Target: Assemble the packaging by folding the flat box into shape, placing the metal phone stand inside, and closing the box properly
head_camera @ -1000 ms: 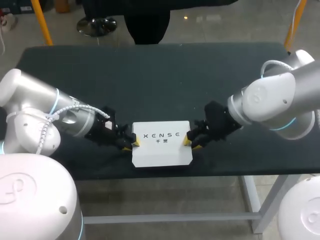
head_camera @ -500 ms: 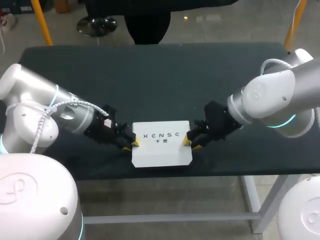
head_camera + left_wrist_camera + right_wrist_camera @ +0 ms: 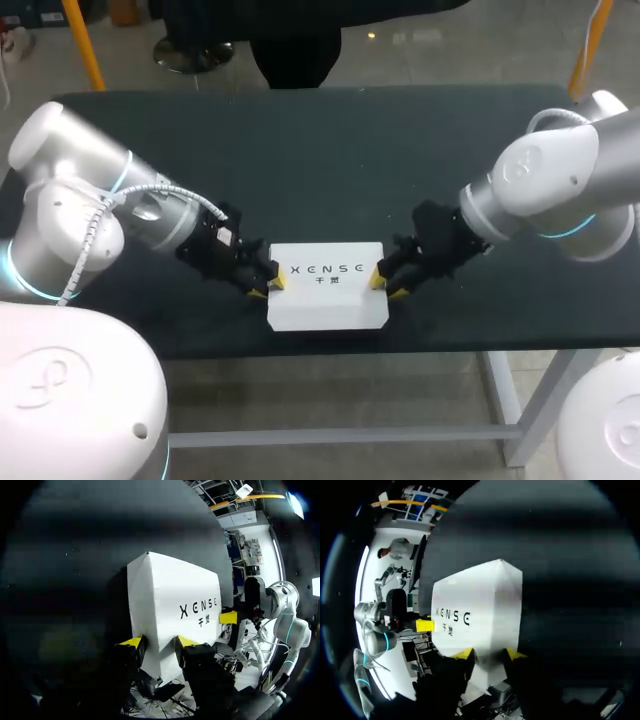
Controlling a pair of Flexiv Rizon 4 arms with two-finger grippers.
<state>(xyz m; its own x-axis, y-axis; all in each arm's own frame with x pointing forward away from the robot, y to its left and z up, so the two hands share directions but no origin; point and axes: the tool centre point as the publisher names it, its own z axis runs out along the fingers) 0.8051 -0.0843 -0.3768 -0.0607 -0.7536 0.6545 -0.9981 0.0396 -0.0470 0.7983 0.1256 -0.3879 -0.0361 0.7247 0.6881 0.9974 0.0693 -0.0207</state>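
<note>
While clamping the white box [image 3: 325,300] at both ends, left gripper [image 3: 267,288] and right gripper [image 3: 385,284] each closed on it, near the table's [image 3: 330,150] front edge, seems to be finishing closure. Phone stand unseen, presumably inside. Next: steady, even hold; confirm full closure.
</note>
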